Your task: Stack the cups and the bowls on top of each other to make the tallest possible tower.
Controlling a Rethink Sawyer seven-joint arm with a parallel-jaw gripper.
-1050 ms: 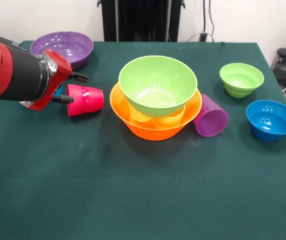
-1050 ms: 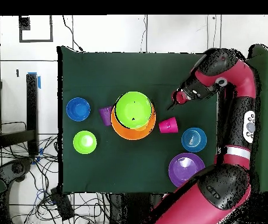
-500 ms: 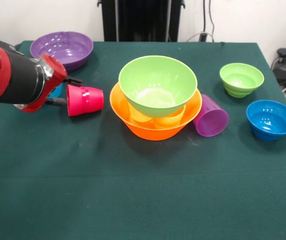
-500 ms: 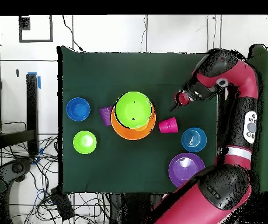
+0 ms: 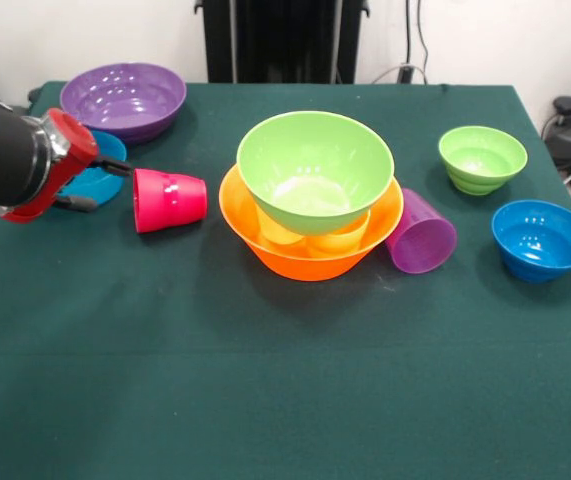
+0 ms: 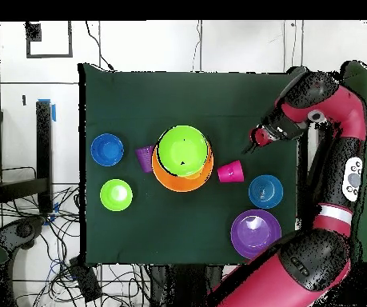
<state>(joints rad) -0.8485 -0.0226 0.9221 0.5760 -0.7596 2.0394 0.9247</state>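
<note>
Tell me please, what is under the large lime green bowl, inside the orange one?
The large lime green bowl rests inside the large orange bowl. Beneath it, yellow-orange shapes show, probably cups; the green bowl covers most of them, so their number and position cannot be told.

The near half of your table (image 5: 265, 400) is bare green cloth, open for passage across its full width. The middle is blocked by the tower (image 5: 312, 200): large lime green bowl nested in the large orange bowl, the tallest obstacle. The purple cup (image 5: 421, 232) lies on its side against the tower's right flank, closing that gap. The red-pink cup (image 5: 169, 200) lies on its side left of the tower, with only a narrow gap between them. Two small bowls (image 5: 482, 158) occupy the right edge.
</note>
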